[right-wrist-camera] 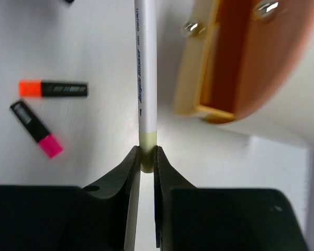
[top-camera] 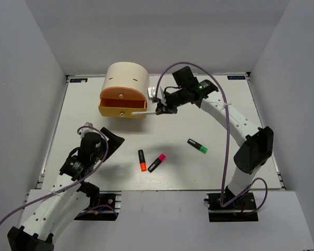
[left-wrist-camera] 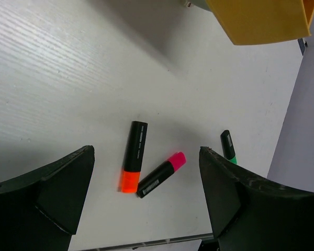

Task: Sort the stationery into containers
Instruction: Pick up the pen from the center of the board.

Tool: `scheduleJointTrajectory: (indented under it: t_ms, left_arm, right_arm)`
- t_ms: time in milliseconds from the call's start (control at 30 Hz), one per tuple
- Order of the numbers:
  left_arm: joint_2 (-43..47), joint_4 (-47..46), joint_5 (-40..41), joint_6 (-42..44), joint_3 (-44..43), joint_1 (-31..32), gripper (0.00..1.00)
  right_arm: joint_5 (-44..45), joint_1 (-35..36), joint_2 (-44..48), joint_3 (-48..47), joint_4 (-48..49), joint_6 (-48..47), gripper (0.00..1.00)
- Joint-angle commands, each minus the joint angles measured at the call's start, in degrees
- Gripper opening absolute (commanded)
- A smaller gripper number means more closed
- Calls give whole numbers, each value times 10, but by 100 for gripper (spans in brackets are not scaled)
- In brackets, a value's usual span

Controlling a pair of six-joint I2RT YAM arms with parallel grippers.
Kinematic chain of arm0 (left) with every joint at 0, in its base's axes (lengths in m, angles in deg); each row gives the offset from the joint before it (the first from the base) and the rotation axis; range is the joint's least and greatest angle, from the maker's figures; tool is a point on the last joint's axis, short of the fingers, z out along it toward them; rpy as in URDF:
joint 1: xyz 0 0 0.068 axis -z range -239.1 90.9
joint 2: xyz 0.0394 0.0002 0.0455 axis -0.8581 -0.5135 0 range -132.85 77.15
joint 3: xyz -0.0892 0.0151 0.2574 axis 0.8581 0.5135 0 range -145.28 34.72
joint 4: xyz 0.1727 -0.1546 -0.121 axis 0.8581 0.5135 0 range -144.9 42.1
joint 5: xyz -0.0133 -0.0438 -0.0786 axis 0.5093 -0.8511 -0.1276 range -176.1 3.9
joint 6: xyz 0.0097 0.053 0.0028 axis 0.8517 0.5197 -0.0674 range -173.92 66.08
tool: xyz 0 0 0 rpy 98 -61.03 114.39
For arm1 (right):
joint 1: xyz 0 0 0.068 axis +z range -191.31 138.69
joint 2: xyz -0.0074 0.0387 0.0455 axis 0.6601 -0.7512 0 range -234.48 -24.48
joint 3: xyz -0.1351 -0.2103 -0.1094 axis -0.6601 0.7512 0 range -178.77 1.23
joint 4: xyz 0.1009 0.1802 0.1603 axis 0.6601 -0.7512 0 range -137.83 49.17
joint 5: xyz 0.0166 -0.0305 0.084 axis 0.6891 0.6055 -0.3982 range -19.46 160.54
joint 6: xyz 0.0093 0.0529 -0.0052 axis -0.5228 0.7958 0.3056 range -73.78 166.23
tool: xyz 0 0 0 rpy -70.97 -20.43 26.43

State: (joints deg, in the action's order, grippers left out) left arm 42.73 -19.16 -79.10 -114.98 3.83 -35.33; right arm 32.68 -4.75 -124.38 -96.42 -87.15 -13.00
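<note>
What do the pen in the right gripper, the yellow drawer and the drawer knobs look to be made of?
The pen is likely plastic: a smooth white barrel with printed text and a soft sheen. The yellow drawer could be painted wood or moulded plastic; it looks matte with thick walls, and the pictures do not settle which. The knobs look like polished metal, given their bright glints.

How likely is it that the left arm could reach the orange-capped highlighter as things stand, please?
Probably yes: the left fingers stand open, with only bare table between them and the orange-capped highlighter.
</note>
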Motion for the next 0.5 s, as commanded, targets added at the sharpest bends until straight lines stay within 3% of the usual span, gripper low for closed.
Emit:
scheduleJointTrajectory:
  t_ms: [0, 200, 467]
  left_arm:
    - [-14, -78, -6, 46, 4, 2, 91]
    - [-57, -134, 6, 133, -9, 2, 91]
    - [-74, -194, 27, 247, -30, 2, 91]
  right_arm:
    - [-3, 8, -24, -99, 29, 131, 0]
    - [61, 42, -107, -269, 33, 192, 0]
    - [131, 80, -167, -287, 70, 192, 0]
